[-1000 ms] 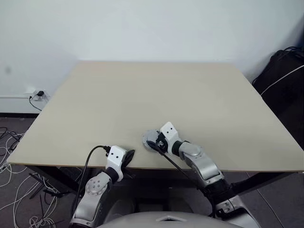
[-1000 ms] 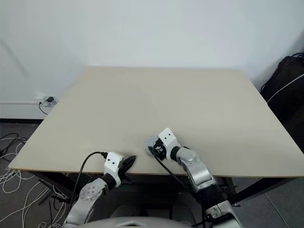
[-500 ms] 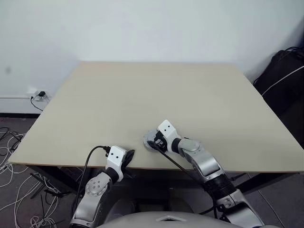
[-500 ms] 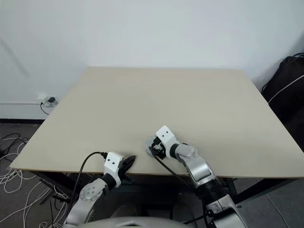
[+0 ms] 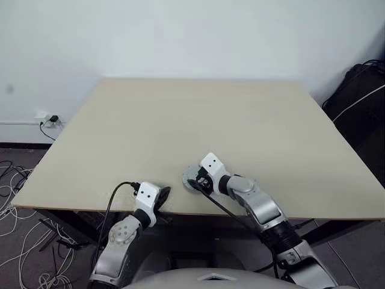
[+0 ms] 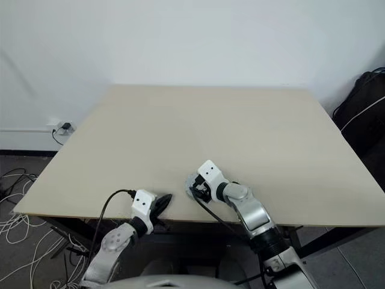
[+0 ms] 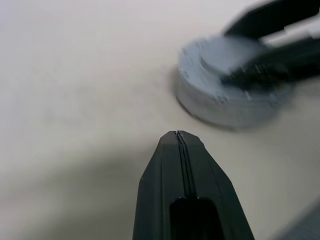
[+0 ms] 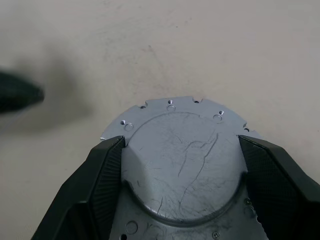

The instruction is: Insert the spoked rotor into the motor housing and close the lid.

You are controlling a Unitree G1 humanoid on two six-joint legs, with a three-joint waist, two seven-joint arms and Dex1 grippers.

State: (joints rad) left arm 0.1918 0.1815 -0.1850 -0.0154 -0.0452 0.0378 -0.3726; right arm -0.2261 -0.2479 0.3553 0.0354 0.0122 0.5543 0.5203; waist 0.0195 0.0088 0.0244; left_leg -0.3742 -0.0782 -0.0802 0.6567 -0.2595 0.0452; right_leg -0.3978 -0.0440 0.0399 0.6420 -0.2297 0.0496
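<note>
A thick grey round motor part (image 8: 182, 165) lies near the table's front edge, also seen in the left eye view (image 5: 189, 179). Its upper face has a raised, scratched round centre and small holes around a notched rim. I cannot tell whether this face is the lid or the motor housing's closed side. The spoked rotor is hidden or out of view. My right gripper (image 8: 181, 142) is shut on the raised centre, one finger pressed against each side. My left gripper (image 7: 178, 137) is shut and empty, a short way to the part's left at the table's front edge (image 5: 162, 194).
The beige table (image 5: 192, 120) stretches bare behind the part. A black bag (image 5: 361, 90) stands by the wall at the right. Cables are on the floor and a socket is low on the wall at the left.
My left gripper has edged slightly forward and up at the table's front edge. The right gripper has kept its hold on the grey part, which has stayed in place.
</note>
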